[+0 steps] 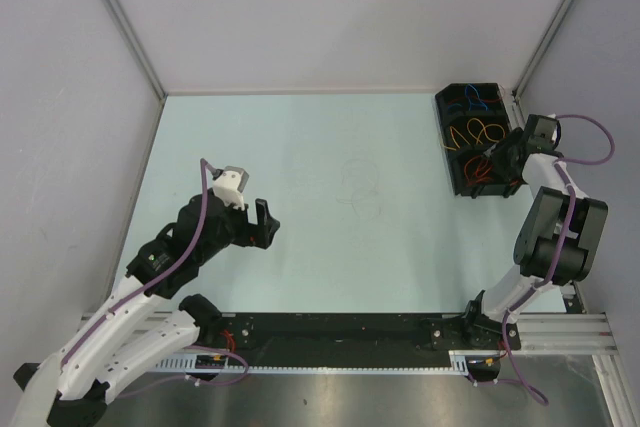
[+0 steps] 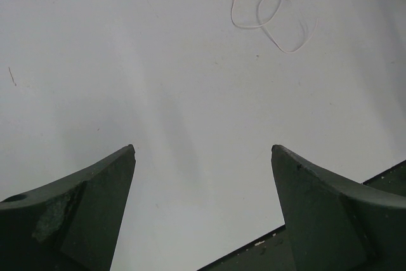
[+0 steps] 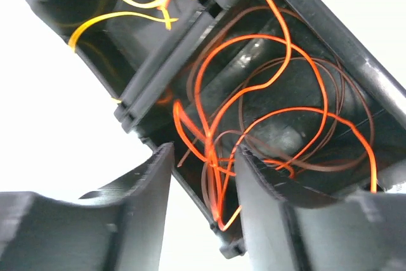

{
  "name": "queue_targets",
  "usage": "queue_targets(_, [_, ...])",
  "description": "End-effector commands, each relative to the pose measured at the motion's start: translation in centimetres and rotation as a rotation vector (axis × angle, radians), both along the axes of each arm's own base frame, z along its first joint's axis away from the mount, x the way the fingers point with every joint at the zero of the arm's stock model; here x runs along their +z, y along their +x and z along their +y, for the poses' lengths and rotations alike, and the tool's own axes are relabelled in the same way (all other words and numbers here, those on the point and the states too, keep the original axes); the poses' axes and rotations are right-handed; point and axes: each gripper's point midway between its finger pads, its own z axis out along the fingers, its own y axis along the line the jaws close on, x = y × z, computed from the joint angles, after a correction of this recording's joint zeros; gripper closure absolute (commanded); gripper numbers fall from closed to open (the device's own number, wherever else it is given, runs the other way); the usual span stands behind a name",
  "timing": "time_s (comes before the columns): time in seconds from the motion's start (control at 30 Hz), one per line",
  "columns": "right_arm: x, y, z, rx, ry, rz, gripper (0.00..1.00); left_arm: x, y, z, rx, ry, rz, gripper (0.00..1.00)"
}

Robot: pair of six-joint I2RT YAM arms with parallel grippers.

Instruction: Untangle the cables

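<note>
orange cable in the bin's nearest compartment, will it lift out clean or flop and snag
Probably floppy: the orange cable lies in loose curls, so it should sag from a grip. Likely very light, being so thin. It may drag the dark brown cable along, since their loops cross in that compartment.

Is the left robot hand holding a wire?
No, the left gripper is open with nothing between its fingers, and the pale wire lies on its own farther off.
</note>
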Motion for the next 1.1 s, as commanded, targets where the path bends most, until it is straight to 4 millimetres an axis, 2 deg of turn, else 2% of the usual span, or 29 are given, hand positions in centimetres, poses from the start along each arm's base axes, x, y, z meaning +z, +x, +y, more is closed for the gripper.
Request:
queue_targets(0.0, [6.1,0.7,-0.1,-0.006,-0.007,-0.120,0.47,0.9,0.3,0.0,0.022,-0.032,-0.026,0.07])
queue_targets(0.13, [8.9,0.3,0.3,-0.003,-0.008,-0.168,0.43,0.9,0.3,0.1,0.024,-0.034,-0.030,0.07])
queue_targets(0.27, [11.5,0.0,0.4,-0.005,-0.029,-0.223,0.44,1.1,0.2,0.1,0.025,-0.036,-0.034,0.07])
queue_targets(0.4, [12.5,0.4,-0.2,-0.015,-0.083,-0.257,0.58,1.1,0.2,0.2,0.027,-0.038,-0.037,0.07])
queue_targets(0.43, [12.4,0.5,-0.4,-0.012,-0.100,-0.256,0.68,1.2,0.2,0.2,0.025,-0.039,-0.038,0.07])
queue_targets(0.53, [11.1,1.1,-1.0,-0.014,-0.126,-0.231,0.81,1.1,0.2,0.2,0.027,-0.038,-0.037,0.07])
queue_targets(0.57, [9.8,1.4,-1.1,-0.017,-0.125,-0.202,0.83,1.2,0.2,0.2,0.027,-0.039,-0.038,0.07])
queue_targets(0.63, [8.5,1.7,-1.2,-0.010,-0.128,-0.176,0.90,1.1,0.2,0.2,0.029,-0.037,-0.038,0.07])
queue_targets(0.8, [3.7,2.5,-1.5,0.009,-0.142,-0.075,0.95,1.1,0.2,0.3,0.031,-0.035,-0.036,0.07])
queue_targets(0.97, [1.2,3.1,-1.1,0.037,-0.122,-0.043,0.98,1.0,0.3,0.3,0.033,-0.033,-0.031,0.07])
queue_targets(1.07, [0.5,2.1,-0.8,0.020,-0.122,0.013,0.99,0.9,0.3,0.3,0.033,-0.032,-0.030,0.07])
